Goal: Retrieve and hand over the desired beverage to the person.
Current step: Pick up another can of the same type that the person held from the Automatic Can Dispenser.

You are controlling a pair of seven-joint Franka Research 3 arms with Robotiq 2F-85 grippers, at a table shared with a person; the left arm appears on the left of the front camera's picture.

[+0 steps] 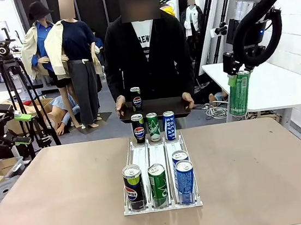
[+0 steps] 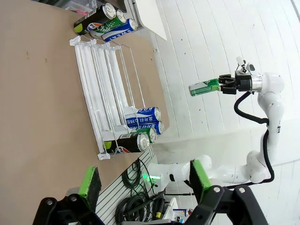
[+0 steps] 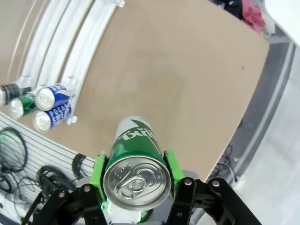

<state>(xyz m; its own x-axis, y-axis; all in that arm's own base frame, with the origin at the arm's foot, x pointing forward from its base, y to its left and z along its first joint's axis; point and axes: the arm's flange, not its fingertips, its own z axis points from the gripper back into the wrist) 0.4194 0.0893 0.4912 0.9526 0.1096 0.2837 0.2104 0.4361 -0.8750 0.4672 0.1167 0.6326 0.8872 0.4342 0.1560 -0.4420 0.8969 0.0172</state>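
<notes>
Green can (image 3: pixel 136 168) sits clamped top-first between your right claw (image 1: pixel 238 82) pads, high and well off to the side of the person (image 1: pixel 146 58) holding the tray (image 1: pixel 154 107): swing it inward upright, lower gently; left claw (image 2: pixel 145 185) idles wide.

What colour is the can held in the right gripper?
Green can, silver top; clearest in the right wrist view.

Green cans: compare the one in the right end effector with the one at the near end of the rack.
The held can hangs in the air over the table's right side, clamped at its top by the right end effector; the rack can stands in the rack's middle lane, untouched. The held can tilts slightly; the rack can is upright. Both are green with silver tops.
</notes>
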